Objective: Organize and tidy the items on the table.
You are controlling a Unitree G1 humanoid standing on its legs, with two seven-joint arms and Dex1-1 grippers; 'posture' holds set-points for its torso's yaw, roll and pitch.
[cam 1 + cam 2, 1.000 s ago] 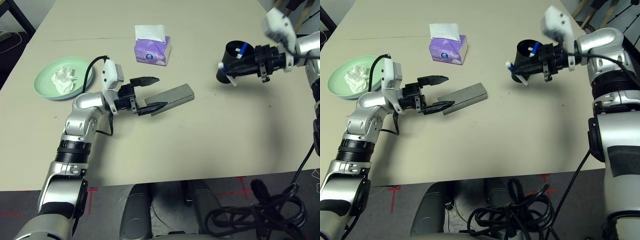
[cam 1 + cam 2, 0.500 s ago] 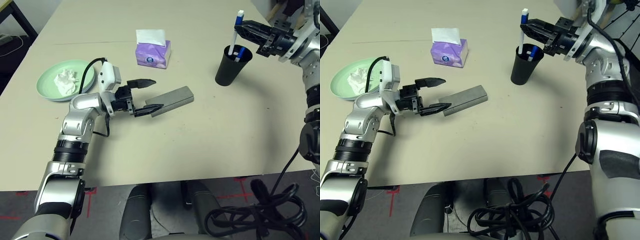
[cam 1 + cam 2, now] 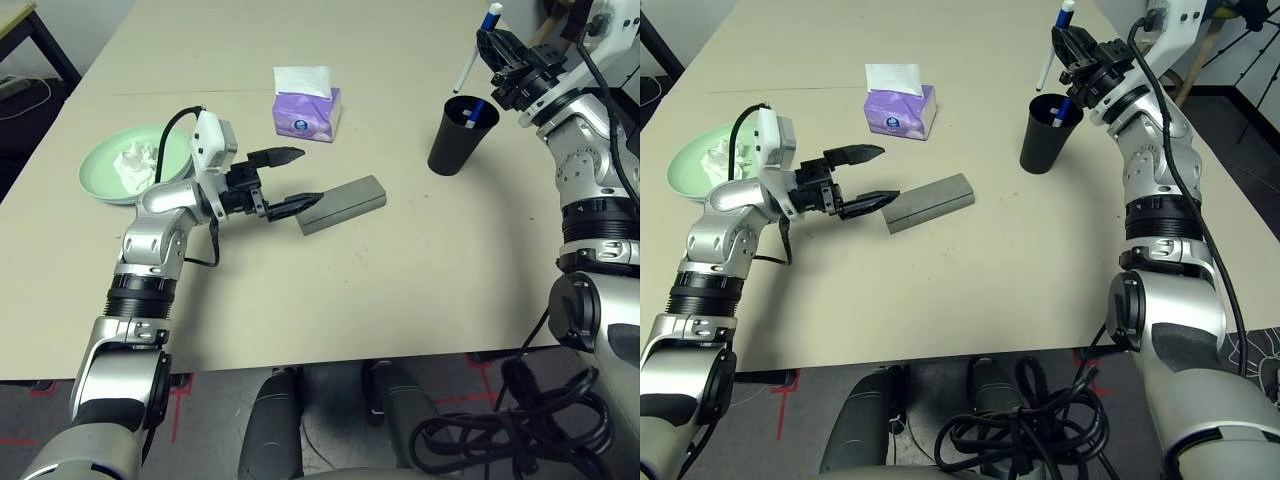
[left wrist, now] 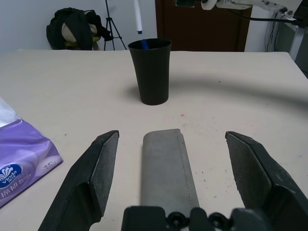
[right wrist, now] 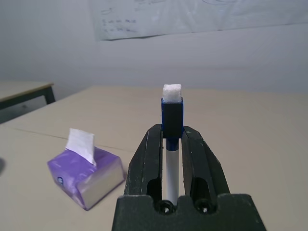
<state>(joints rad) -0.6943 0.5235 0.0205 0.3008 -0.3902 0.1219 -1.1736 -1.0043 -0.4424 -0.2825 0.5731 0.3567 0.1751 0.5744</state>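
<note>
Pincer (image 3: 1068, 38) grips pen (image 3: 1050, 58) above black cup (image 3: 1044, 133).

Head stereo pair: high, looking forward and down over the table (image 3: 420, 270); both eyes share the whole tabletop. Left wrist camera: low, close behind the glasses case (image 4: 167, 163), facing the black cup (image 4: 151, 70) at 12 o'clock. Right wrist camera: raised, facing the tissue box (image 5: 86, 175) at 8 o'clock.
</note>
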